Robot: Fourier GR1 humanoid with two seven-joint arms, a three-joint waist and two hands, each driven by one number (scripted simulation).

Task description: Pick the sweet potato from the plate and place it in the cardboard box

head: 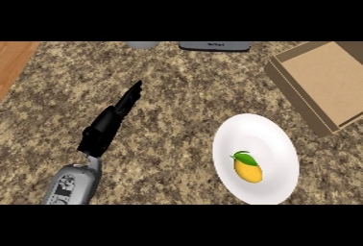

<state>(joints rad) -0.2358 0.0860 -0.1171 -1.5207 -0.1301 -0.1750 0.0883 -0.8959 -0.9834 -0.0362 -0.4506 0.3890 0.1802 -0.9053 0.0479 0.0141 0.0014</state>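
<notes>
A white plate (pixel 264 139) lies at the lower right of the counter. On its lower half sits a small yellow-orange fruit with a green leaf (pixel 247 169); it looks more like a mango or lemon than a sweet potato. The open cardboard box (pixel 328 81) stands at the upper right, tilted, with nothing visible inside. My left hand (pixel 113 120) shows at the left, well away from the plate, fingers straight and pointing up toward the far side, holding nothing. My right hand is out of view.
A grey appliance edge (pixel 214 46) and a pale round object (pixel 142 44) sit at the far edge. A wooden strip (pixel 14 60) borders the speckled counter (pixel 177 96) at the upper left.
</notes>
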